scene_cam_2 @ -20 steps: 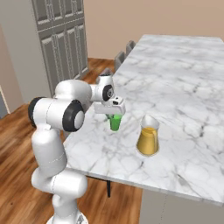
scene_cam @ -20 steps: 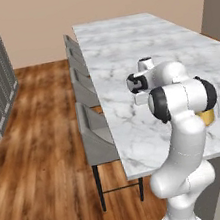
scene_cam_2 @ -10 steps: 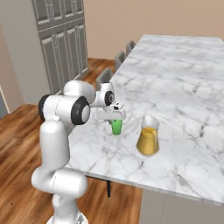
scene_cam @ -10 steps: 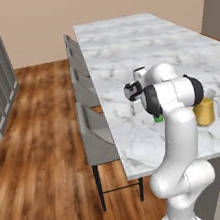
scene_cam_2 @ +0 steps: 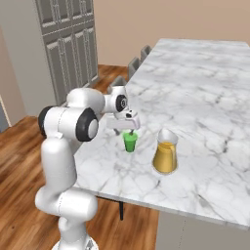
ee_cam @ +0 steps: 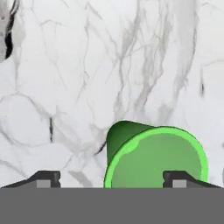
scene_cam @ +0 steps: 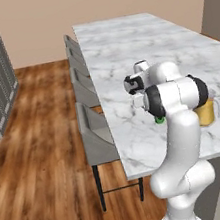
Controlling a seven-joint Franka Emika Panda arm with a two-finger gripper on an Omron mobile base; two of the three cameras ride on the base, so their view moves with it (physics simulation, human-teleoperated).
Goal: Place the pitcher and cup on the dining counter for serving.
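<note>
Directly beneath the end effector [scene_cam_2: 128,129], the cup [scene_cam_2: 130,142] stands upright on the worktop [scene_cam_2: 210,97]. Jaws stand open, clear of its rim. Retreat should run straight up; the pitcher [scene_cam_2: 165,152] sits just beside.

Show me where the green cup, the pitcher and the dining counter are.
green cup [scene_cam_2: 130,142], right base view, its side wall.
pitcher [scene_cam_2: 165,157], right base view, its golden lower body.
dining counter [scene_cam_2: 205,88], right base view, bare marble top.
</note>
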